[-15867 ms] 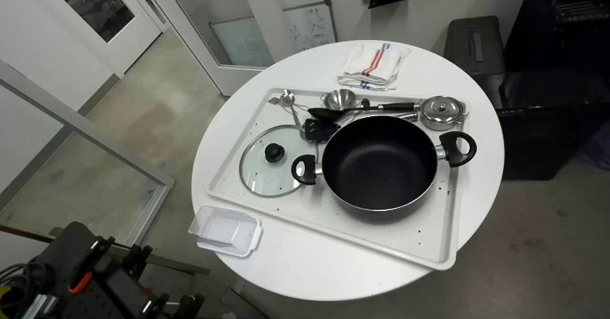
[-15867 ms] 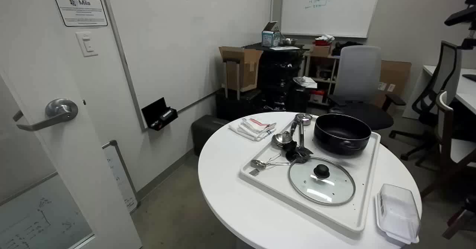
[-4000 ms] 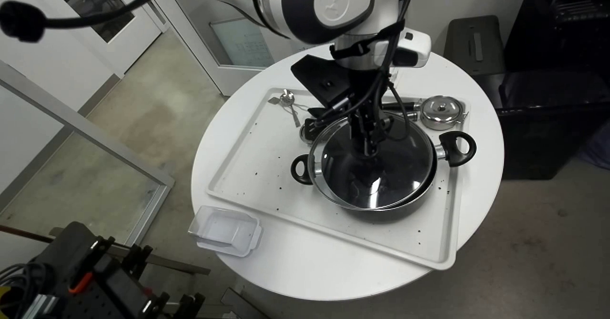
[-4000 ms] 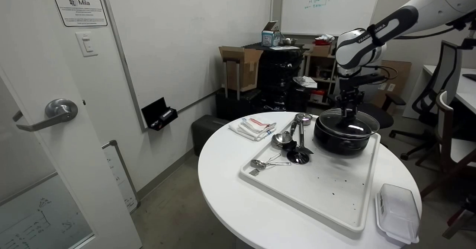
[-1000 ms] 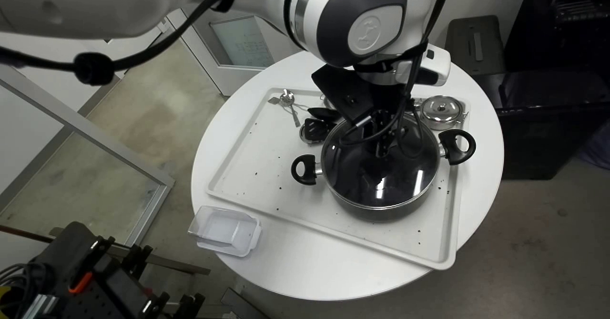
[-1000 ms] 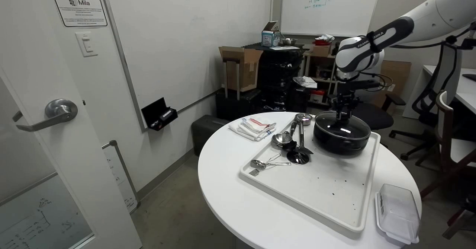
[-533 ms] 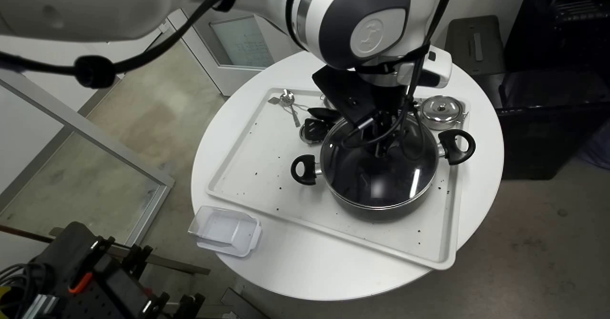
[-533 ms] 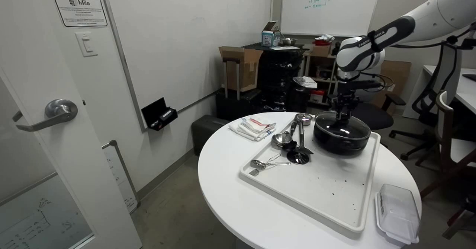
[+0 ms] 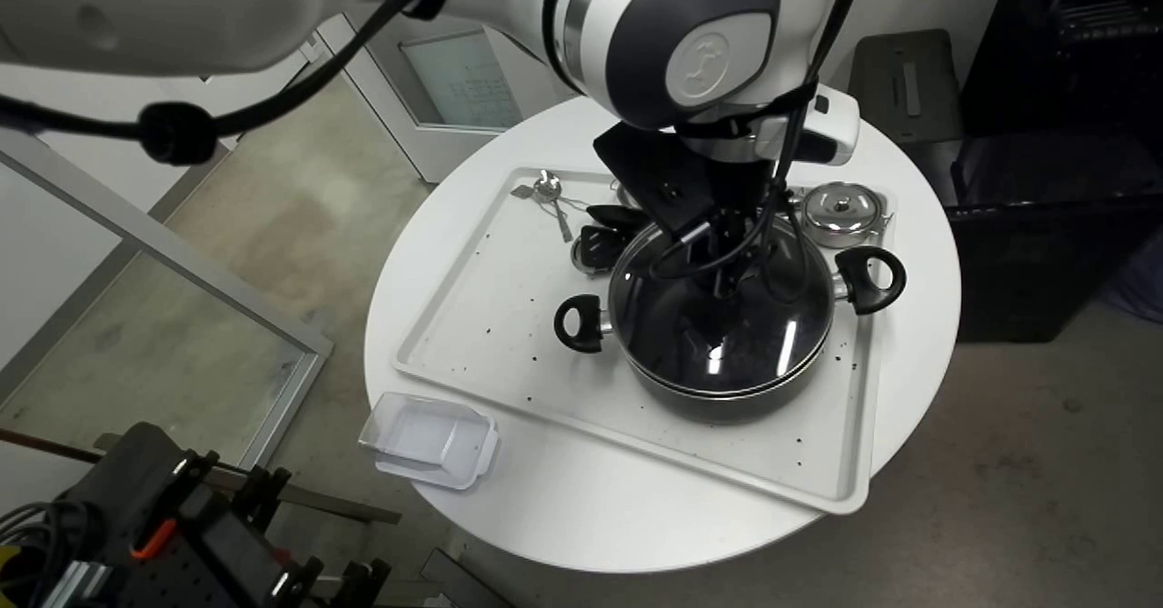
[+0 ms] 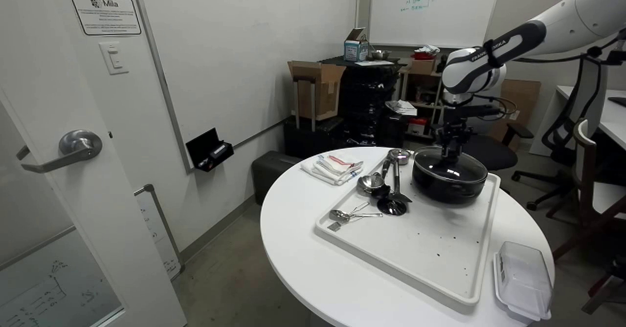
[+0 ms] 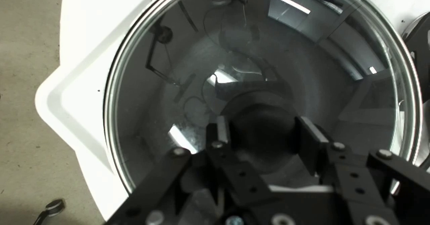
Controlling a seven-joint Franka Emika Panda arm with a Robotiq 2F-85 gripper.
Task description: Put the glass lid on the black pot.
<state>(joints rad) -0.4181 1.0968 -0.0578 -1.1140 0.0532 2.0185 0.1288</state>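
The glass lid (image 9: 690,344) lies over the black pot (image 9: 727,408), its metal rim nearly in line with the pot's. A thin dark line parts the two rims at the near right in that exterior view; whether the lid sits fully flat I cannot tell. From above, my gripper (image 11: 265,130) is shut on the lid's black knob (image 11: 263,124), with a pad (image 11: 222,129) on each side of it. An exterior view has the lid (image 10: 464,163) looking level on the pot (image 10: 445,193). Both side handles of the pot stick out beyond the lid.
A white tray (image 9: 491,317) bears the pot. Black and steel utensils (image 9: 604,249) lie close by, and a small steel pot (image 9: 843,213) stands near one handle. Towards the table's edge are a clear plastic container (image 9: 432,440) and a folded towel (image 10: 334,169).
The lid lay on the tray at first, then hung offset above the pot, and now lies over it. In the last second it has shifted only slightly, my gripper still on the knob.
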